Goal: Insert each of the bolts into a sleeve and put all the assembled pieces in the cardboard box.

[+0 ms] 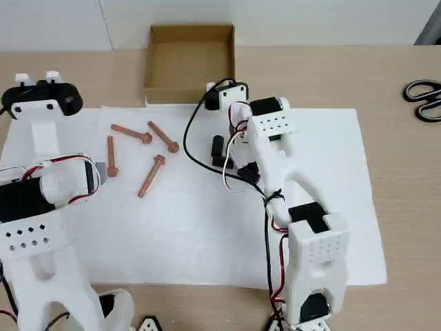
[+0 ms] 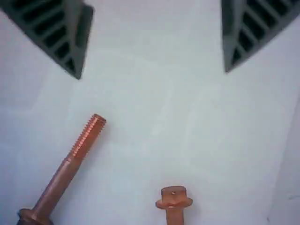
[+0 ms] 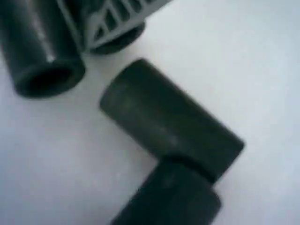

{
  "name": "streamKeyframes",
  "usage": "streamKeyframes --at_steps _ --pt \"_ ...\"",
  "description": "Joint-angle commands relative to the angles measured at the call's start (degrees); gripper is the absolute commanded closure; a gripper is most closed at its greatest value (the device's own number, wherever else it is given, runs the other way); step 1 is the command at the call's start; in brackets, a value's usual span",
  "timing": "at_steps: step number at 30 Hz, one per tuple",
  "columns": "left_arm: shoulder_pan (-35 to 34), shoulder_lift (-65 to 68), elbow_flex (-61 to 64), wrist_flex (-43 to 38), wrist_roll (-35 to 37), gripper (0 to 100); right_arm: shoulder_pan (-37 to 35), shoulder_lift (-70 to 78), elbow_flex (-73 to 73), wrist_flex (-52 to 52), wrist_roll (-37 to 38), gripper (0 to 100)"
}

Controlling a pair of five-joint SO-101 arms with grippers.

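Several copper bolts lie loose on the white sheet (image 1: 207, 234): one (image 1: 131, 133), a second (image 1: 163, 136), a third (image 1: 111, 156) and one more (image 1: 151, 175). My left gripper (image 2: 152, 72) hovers open over the sheet, with a bolt's threaded shaft (image 2: 84, 140) and another bolt's head (image 2: 173, 201) just short of it. Black sleeves (image 1: 218, 148) lie mid-sheet. My right gripper (image 1: 238, 141) is low over them. Its wrist view shows one sleeve (image 3: 168, 122) lying across, one open-ended sleeve (image 3: 42, 51) and another (image 3: 168, 201). The cardboard box (image 1: 189, 89) stands behind the sheet, with nothing inside.
Scissors (image 1: 424, 100) lie on the wooden table at the far right. A white arm base with a black top (image 1: 41, 103) stands at the sheet's left edge. Black cables (image 1: 200, 155) trail across the sheet near the sleeves.
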Motion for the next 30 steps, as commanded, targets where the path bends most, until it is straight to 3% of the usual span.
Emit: streamKeyframes --at_steps 1,8,17,22,30 --pt "-0.4 0.0 -2.2 0.8 0.4 81 -0.2 0.5 -1.8 -1.0 0.4 77.6" --pt "-0.4 0.0 -2.2 1.1 0.4 81 -0.1 2.4 -1.8 -2.5 0.4 79.5" --pt "-0.4 0.0 -2.2 1.1 0.4 81 3.6 3.3 -1.8 -3.6 0.1 98.9" --pt "-0.1 0.4 -2.2 1.1 0.4 81 6.1 2.8 -1.8 -2.6 -0.6 99.4" --pt "-0.1 0.4 -2.2 1.9 0.4 81 7.9 0.7 -9.1 7.3 -8.3 99.4"
